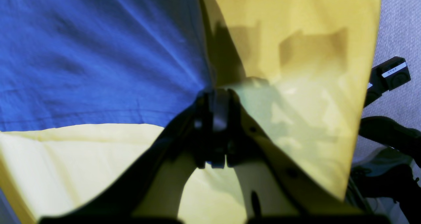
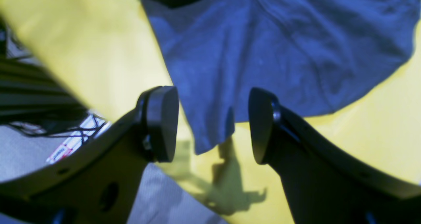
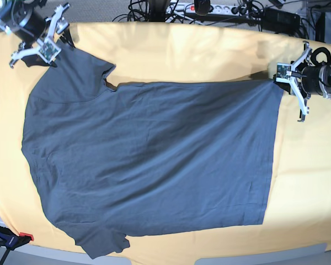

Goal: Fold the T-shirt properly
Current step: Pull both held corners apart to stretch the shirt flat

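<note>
Left pincer (image 1: pixel 213 100) is clamped on the shirt's (image 3: pixel 149 165) hem corner; the shirt lies flat on the yellow surface (image 3: pixel 209 52). Right pincer (image 2: pixel 213 123) gapes wide over a sleeve tip, not gripping. Folding looks barely begun; next, it must close there.

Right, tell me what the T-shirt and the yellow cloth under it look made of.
T-shirt: thin, soft knit, probably cotton jersey, matte; it shows fine wrinkles and lies limp. Yellow cloth: smooth woven sheet, faintly shiny, with straight fold creases; fibre unclear.

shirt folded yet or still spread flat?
Spread flat. The T-shirt lies as one layer on the yellow cloth, both sleeves out, no fold visible.
</note>
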`<state>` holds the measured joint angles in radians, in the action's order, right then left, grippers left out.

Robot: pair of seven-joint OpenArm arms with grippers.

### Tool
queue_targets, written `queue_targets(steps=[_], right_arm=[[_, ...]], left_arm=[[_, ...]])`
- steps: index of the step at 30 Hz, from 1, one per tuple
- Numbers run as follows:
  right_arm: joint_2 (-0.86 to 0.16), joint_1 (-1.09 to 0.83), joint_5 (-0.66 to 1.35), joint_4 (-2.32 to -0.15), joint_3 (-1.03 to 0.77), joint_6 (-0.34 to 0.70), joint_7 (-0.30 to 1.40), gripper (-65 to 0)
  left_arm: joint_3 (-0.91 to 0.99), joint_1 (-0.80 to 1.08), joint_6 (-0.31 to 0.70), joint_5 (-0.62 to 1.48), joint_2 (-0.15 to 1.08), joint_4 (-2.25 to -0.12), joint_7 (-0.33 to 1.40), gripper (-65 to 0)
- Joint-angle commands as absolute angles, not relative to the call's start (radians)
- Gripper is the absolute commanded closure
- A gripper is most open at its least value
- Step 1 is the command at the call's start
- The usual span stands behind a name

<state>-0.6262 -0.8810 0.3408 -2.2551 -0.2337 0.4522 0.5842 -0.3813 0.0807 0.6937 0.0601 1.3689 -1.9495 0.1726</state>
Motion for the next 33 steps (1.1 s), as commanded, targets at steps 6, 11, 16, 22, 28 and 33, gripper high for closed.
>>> queue_targets(steps=[6, 11, 16, 22, 28, 33], right_arm=[[-0.637, -0.783, 0.332, -2.131, -0.113, 0.457, 0.588, -36.0], [-0.637, -0.715, 0.227, -2.041, -0.070, 0.382, 0.587, -36.0], [-0.637, -0.693, 0.183, -2.039, -0.071, 0.364, 0.587, -36.0], [-0.638, -0.693, 0.178, -2.041, -0.071, 0.369, 0.604, 0.0], [-0.638, -0.700, 0.174, -2.149, -0.074, 0.348, 0.688, 0.0], [-0.638, -0.779, 0.089, -2.289, -0.085, 0.345, 0.720, 0.0]], left_arm=[[-0.370, 0.072, 0.698, 0.061, 1.396, -1.957, 0.165, 0.0], [-0.370, 0.072, 0.698, 0.062, 1.396, -1.957, 0.164, 0.0], [-0.370, 0.072, 0.698, 0.062, 1.396, -1.957, 0.165, 0.0], [-0.370, 0.072, 0.698, 0.062, 1.396, -1.957, 0.164, 0.0], [-0.370, 0.072, 0.698, 0.061, 1.396, -1.957, 0.165, 0.0], [-0.370, 0.072, 0.698, 0.061, 1.396, -1.957, 0.165, 0.0]])
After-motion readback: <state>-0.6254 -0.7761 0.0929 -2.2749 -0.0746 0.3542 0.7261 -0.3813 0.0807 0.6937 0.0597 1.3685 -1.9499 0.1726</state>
